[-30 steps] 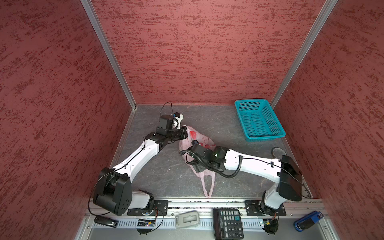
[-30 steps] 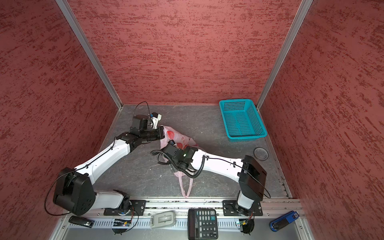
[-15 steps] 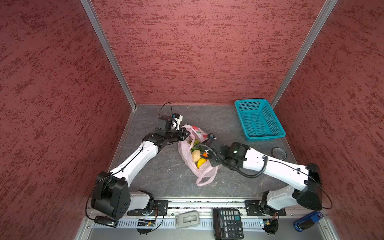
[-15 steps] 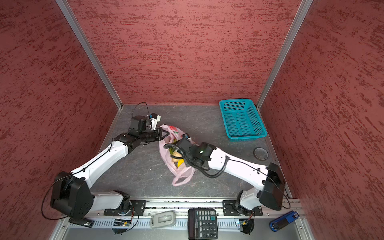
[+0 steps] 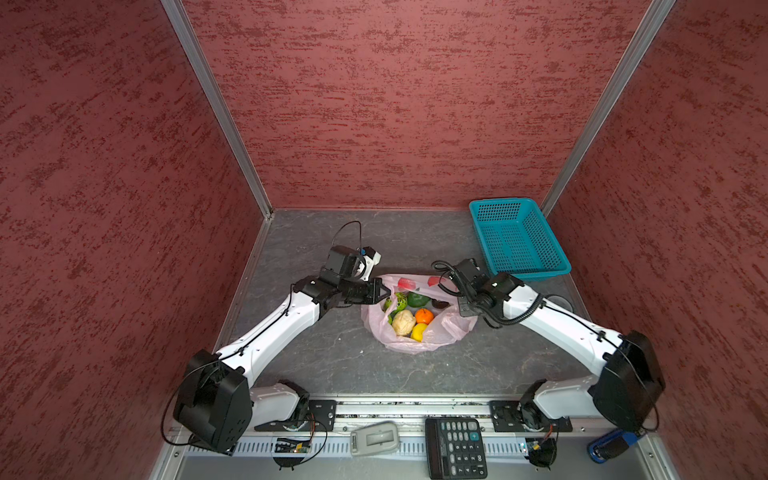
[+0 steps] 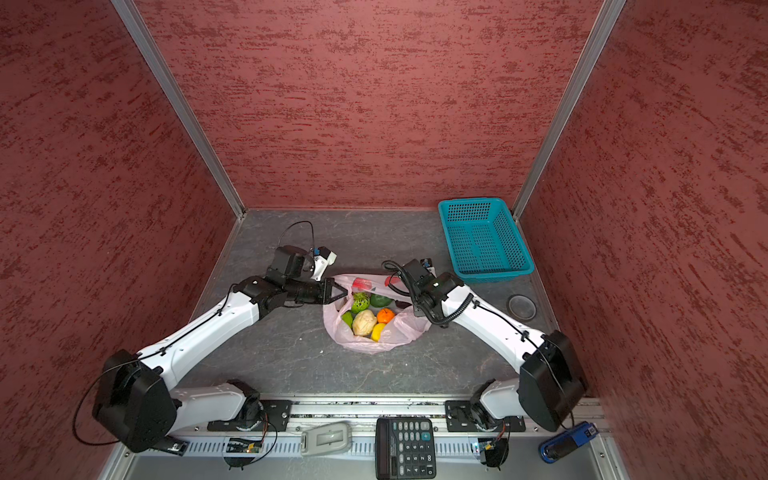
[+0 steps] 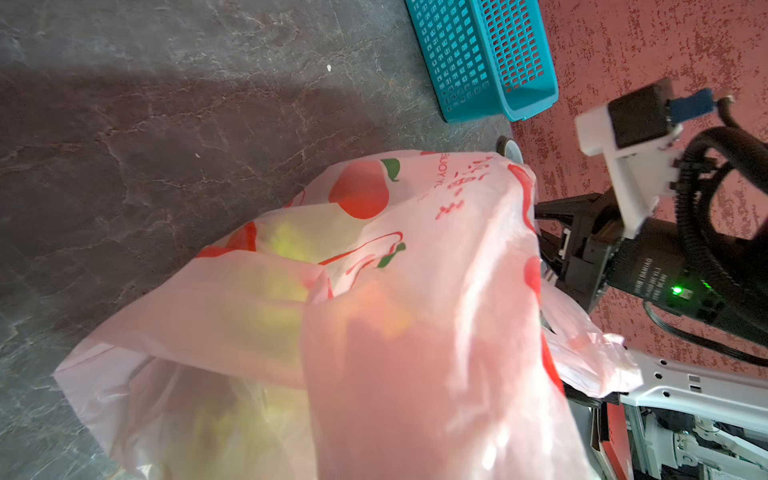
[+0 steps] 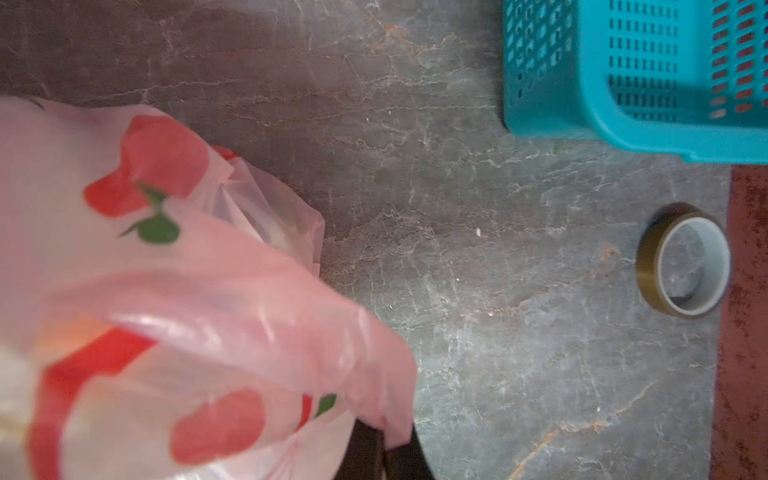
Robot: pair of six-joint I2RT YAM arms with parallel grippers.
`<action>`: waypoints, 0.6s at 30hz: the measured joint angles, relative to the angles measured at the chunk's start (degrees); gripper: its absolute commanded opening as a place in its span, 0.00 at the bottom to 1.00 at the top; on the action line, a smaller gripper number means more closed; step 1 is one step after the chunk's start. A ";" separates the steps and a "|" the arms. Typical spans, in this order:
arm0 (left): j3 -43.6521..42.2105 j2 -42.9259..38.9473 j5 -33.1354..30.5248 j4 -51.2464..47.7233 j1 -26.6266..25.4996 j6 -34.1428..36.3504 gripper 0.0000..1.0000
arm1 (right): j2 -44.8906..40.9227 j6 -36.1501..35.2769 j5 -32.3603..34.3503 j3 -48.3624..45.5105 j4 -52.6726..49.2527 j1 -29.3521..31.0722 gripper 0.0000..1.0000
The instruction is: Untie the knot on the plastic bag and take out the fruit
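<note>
The pale-pink plastic bag (image 5: 415, 345) (image 6: 374, 344) lies mid-table with its mouth spread wide. Inside it shows the fruit: a cream bumpy piece (image 5: 403, 322), an orange one (image 5: 424, 316), a yellow one (image 5: 419, 331), three green ones (image 5: 417, 299) and a dark one. No knot shows. My left gripper (image 5: 381, 291) (image 6: 338, 293) is shut on the bag's left rim; plastic (image 7: 415, 291) hides its fingers in the left wrist view. At the right rim, my right gripper (image 5: 454, 296) (image 8: 386, 455) is shut on a fold of the bag (image 8: 208, 291).
A teal perforated basket (image 5: 517, 239) (image 8: 623, 75) stands at the back right. A roll of tape (image 6: 521, 306) (image 8: 683, 259) lies near the right wall. A calculator (image 5: 455, 440) and small devices sit on the front rail. Red walls close three sides.
My right gripper shut on the bag's rim and pulled away to the right, spreading the mouth so the fruit shows. The left gripper kept its hold on the left rim.
</note>
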 measured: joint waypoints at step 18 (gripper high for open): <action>6.19 2.82 -0.72 -3.08 0.26 -2.19 0.00 | -6.71 3.30 -24.83 23.71 -5.97 9.20 0.89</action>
